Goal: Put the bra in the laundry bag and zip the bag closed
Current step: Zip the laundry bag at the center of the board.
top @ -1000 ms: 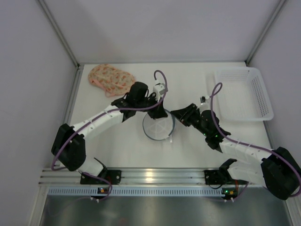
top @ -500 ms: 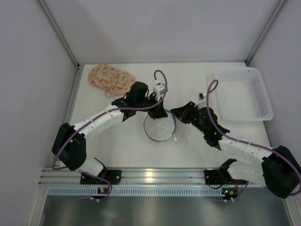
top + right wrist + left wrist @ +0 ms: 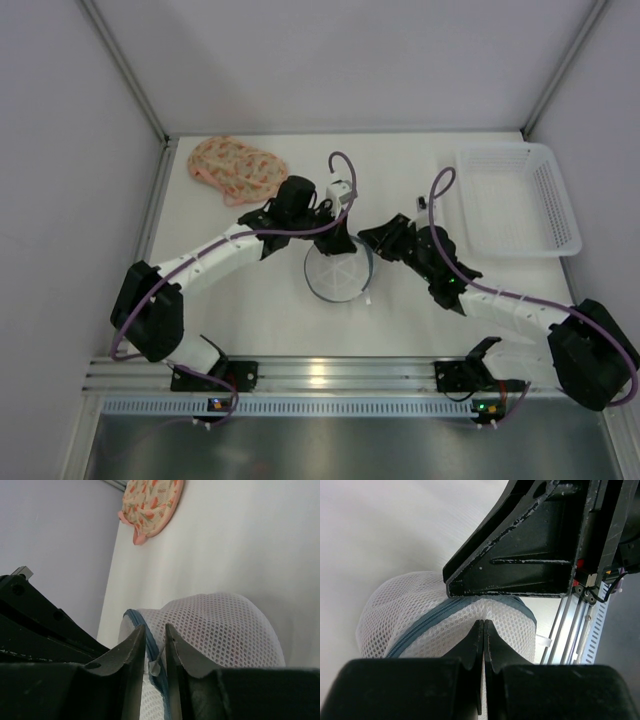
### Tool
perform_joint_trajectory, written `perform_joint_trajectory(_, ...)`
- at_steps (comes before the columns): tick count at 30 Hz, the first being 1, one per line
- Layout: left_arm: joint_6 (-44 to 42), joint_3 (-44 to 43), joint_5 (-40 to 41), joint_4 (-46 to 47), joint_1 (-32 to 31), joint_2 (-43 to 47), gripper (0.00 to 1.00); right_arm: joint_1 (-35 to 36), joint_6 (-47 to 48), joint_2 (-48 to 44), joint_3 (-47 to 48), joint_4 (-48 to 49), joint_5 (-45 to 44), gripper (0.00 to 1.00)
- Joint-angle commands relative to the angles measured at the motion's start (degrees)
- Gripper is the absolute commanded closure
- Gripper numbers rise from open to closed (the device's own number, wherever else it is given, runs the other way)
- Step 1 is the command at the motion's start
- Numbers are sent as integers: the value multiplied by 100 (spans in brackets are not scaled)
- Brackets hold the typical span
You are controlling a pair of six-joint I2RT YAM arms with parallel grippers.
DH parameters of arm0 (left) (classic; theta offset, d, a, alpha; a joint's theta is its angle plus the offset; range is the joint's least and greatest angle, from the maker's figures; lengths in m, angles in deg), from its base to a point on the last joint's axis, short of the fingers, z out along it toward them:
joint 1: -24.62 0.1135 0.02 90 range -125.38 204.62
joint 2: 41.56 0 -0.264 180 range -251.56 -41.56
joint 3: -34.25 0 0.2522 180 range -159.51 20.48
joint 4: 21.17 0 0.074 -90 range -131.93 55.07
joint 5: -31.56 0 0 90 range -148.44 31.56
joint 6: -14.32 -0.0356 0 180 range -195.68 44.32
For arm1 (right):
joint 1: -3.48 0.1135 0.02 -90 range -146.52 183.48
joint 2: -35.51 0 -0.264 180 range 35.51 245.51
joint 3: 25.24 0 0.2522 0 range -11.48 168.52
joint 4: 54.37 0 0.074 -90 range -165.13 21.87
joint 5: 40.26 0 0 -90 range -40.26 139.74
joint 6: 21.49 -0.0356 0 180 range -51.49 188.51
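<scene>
**Both pincers at the bag's zip, bra lying outside**

In the overhead view the laundry bag [image 3: 338,272], a round white mesh pouch, sits in the middle of the table [image 3: 250,310]. The two arms meet over its far rim. The left gripper [image 3: 483,625] has its fingers pressed together, and the mesh beside the blue-grey zip [image 3: 420,630] rises to a peak at their tips, pinched. In that view the right gripper [image 3: 154,627] fills the upper right as a black wedge just above the zip. Its own fingers stand nearly together, not yet closed on the small pale zip pull [image 3: 154,667] with the blue tape beside it.

The bra [image 3: 237,168], pink with a floral print, lies flat at the upper left of the table, well apart from both pincers and the bag. A white tag [image 3: 367,297] sticks out at the bag's lower right edge; any print is too small to read. A white basket [image 3: 520,200] stands at the upper right.
</scene>
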Motion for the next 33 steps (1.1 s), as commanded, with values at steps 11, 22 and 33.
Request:
perform_joint_trajectory(11, 33, -1, 72, 120, -17, 147, 100, 125, 285, -130, 378, 3, -206, 100)
perform_joint_trajectory(22, 1718, -677, 1925, -126, 45, 33, 100, 125, 1252, -710, 132, -138, -857, 100)
perform_joint_trajectory(33, 1197, -651, 2206, -160, -34, 480, 74, 125, 1587, -526, 220, -86, -787, 100)
